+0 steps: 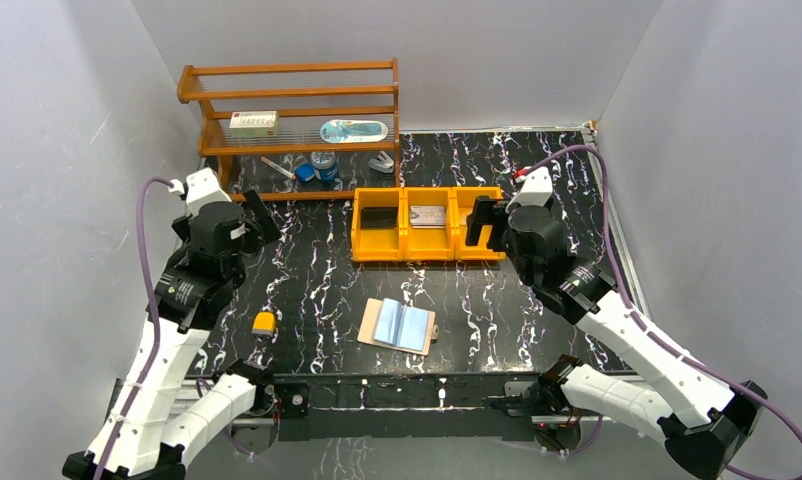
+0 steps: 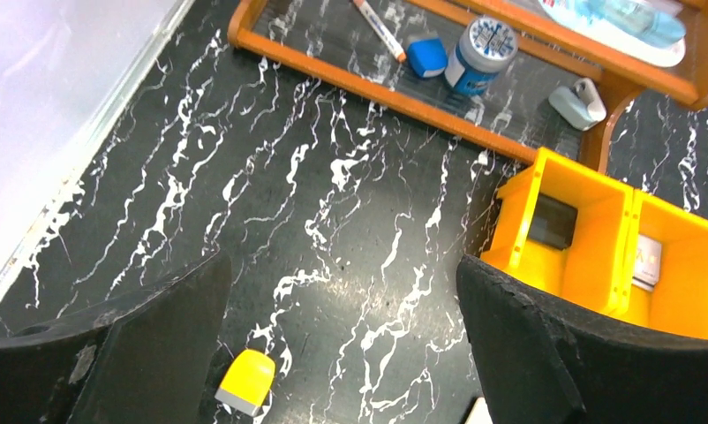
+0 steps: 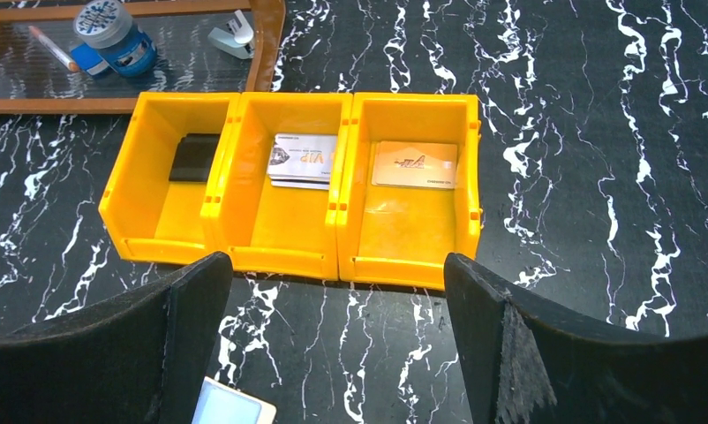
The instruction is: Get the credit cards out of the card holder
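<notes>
- Black fingers (image 3: 112, 344) of the right gripper (image 3: 337, 274) filled the bottom of its own wrist view, spread wide with nothing between them; released, plainly.
- Same story on the other side: the left gripper (image 2: 342, 283) stood agape over bare marbled table (image 2: 244, 177), gripping nothing.
- From overhead, the card holder (image 1: 399, 325) lay spread open near the front edge of the table, its shiny bluish sleeves facing up, untouched and well apart from both grippers.
- One pale corner of it peeked in at 6 o'clock in the right wrist view (image 3: 231, 411).
- At 12 o'clock from the holder sat the orange tray (image 3: 280, 261), three compartments side by side.
- Left compartment: a black card (image 3: 194, 157), lying flat toward the back wall.
- Middle compartment: a silver card (image 3: 304, 159), also flat.
- Right compartment: a brownish card (image 3: 415, 164), flat, at the back.
- Overhead, the right gripper (image 1: 482, 222) hung just over the tray's right end, at 1 o'clock from the holder.
- Over at 10 o'clock from the holder hovered the left gripper (image 1: 255, 215), well clear of the tray.
- At 9 o'clock from the holder lay a small yellow object (image 1: 265, 322), alone on the table.
- Up at 11 o'clock stood a wooden rack (image 1: 292, 95) against the back wall, with a blue jar (image 1: 323, 165) on its bottom shelf.
</notes>
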Robot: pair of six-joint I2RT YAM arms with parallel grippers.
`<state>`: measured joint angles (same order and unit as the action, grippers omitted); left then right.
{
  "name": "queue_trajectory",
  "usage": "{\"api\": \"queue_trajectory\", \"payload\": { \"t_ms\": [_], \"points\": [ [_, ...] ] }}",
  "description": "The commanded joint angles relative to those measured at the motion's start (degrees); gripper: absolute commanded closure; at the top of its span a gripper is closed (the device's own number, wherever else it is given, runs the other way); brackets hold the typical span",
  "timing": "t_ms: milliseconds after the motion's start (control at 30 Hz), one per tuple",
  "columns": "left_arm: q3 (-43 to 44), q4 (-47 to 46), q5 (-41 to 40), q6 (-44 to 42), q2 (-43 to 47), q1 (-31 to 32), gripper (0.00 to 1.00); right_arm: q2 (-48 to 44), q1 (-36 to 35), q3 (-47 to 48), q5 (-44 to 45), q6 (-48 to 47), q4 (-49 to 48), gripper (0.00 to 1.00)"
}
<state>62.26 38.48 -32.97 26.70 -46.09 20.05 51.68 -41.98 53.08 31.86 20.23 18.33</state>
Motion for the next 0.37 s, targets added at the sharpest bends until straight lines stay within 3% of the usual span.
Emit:
{"api": "queue_trajectory", "payload": {
  "t_ms": [0,333],
  "points": [
    [3.5,-0.4,-3.0,-2.9,-0.2,-0.2,0.02,-1.5,0.2,-0.5,2.9,0.1,-1.2,0.02],
    [3.5,-1.0,-1.4,-2.4,-1.9,-0.3,0.02,0.6,0.2,3.0,2.5,-0.9,0.7,0.02]
  ]
}}
